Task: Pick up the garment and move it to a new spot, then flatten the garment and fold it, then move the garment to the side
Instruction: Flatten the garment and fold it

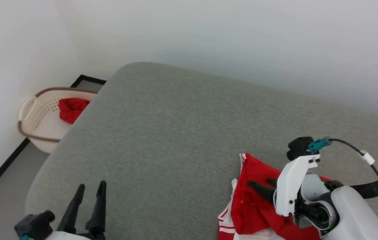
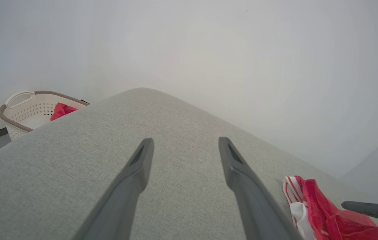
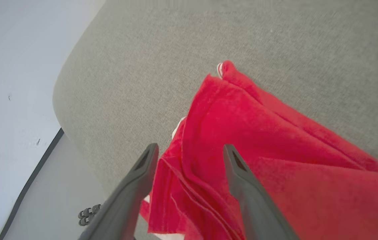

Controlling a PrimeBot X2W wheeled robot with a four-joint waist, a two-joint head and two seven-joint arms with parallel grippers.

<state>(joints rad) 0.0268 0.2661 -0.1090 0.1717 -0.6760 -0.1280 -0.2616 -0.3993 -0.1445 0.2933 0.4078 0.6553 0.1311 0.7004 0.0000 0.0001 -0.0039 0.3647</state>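
Note:
The garment (image 1: 254, 203), red with white striped trim, lies bunched on the grey cushioned surface (image 1: 175, 133) near its lower right edge. My right gripper (image 1: 260, 182) hovers over it with its fingers spread apart and nothing between them; the red cloth (image 3: 262, 143) spreads beneath the open fingers in the right wrist view. At the lower left, my left gripper (image 1: 90, 186) stands open above bare grey fabric, far from the garment. In the left wrist view the garment (image 2: 322, 213) sits at the lower right, past the open left gripper (image 2: 183, 141).
A cream laundry basket (image 1: 38, 130) with a brown rim stands on the floor off the far left corner, holding a small plain red cloth (image 1: 71, 109). White walls close in behind and to the left. The grey surface's rounded edge drops to the floor (image 3: 58, 193).

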